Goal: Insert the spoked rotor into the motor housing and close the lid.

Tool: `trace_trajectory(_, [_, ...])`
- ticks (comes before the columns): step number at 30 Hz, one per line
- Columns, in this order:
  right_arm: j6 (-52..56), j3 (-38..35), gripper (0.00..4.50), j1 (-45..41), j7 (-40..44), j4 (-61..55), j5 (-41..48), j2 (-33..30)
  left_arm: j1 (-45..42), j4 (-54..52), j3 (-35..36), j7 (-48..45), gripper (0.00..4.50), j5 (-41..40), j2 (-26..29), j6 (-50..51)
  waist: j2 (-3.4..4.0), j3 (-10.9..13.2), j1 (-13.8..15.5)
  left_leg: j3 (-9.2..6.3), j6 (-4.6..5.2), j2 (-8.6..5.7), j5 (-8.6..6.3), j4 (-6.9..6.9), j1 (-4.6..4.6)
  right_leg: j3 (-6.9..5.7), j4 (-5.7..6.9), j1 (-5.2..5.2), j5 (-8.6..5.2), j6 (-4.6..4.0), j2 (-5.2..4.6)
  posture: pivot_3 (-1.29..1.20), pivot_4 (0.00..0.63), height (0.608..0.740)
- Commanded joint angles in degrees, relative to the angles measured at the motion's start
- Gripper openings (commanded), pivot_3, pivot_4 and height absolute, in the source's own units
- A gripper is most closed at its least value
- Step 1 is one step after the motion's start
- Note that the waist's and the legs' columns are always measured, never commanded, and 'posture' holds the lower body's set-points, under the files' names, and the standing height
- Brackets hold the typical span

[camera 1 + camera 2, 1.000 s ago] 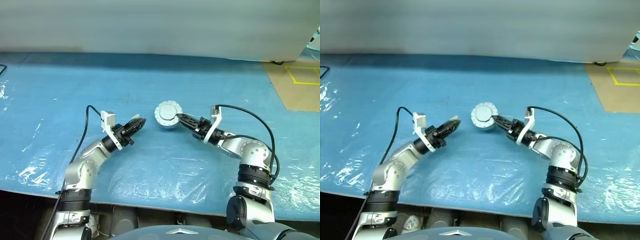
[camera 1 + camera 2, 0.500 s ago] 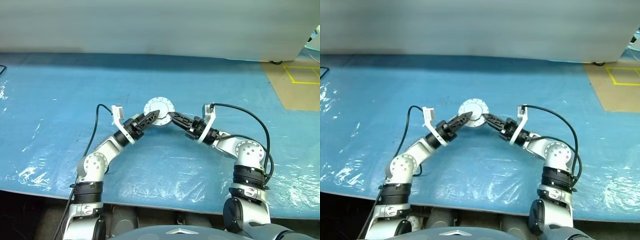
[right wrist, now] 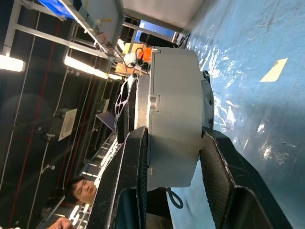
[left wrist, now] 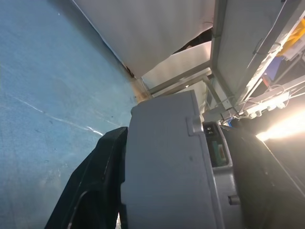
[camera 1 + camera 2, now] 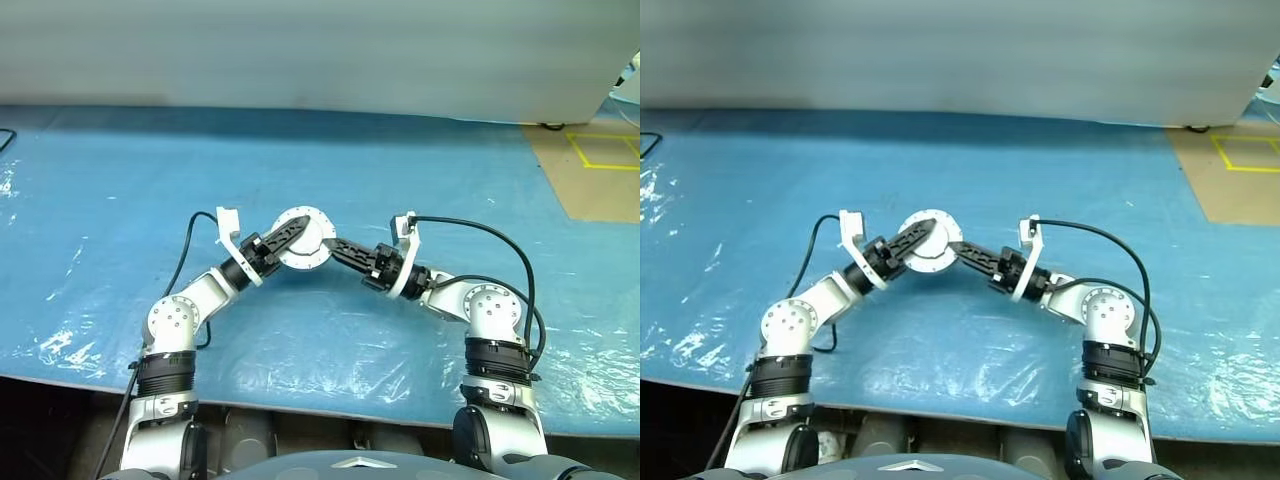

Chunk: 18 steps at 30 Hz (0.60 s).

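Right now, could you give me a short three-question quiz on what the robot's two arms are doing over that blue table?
1. True or false: the round silver motor housing lies flat on the blue table.
2. Which gripper's fingers clamp it: A left, B right, C both?
3. Fill in: the table's covering is clear ____.

Key:
1. False; it is held up on edge.
2. C; the left gripper and right gripper both pinch it.
3. Plastic sheet.

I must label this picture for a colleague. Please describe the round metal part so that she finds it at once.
Over the blue table, between the two arms, the motor housing is the round silver part, clamped by the left tool and right tool.
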Motion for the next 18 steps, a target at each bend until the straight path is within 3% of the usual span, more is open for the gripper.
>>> trace_trajectory(1, [-1.5,0.71,1.24,-1.45,1.2,-2.05,1.92,0.03,0.02,-1.27,-4.23,0.13,2.65,1.83,0.26,2.14,0.0,0.0,0.1,0.0,0.0,0.0,0.0,0.0,0.0,0.0,0.0,0.0,0.0,0.0,0.0,0.0,0.15,0.74])
trace_trajectory(6, [-2.56,-0.02,1.24,-2.41,1.24,-1.8,2.86,0.59,-0.21,-0.59,-1.92,1.57,2.65,-0.93,-2.25,2.01,0.0,0.0,0.23,-0.01,0.03,0.0,0.02,0.02,0.0,-0.01,0.0,0.02,0.01,0.01,0.0,0.0,0.15,0.74])
trace_trajectory(13, [-4.96,-2.88,3.57,-4.8,-1.53,0.08,3.56,2.1,-0.57,0.22,0.83,4.0,2.65,-3.48,-4.58,2.04,-0.01,0.0,0.11,-0.02,0.05,0.01,0.03,0.05,0.02,-0.01,0.06,0.02,0.01,0.01,0.0,0.0,0.15,0.74])
trace_trajectory(18, [-7.96,-4.62,3.57,-5.51,-3.24,2.07,2.85,2.43,-3.72,3.12,8.22,8.6,2.65,-6.71,-8.55,-5.38,-0.05,0.03,0.18,-0.02,0.05,0.0,0.03,0.1,-0.03,-0.01,0.07,0.02,0.01,0.01,-0.01,0.0,0.15,0.74])
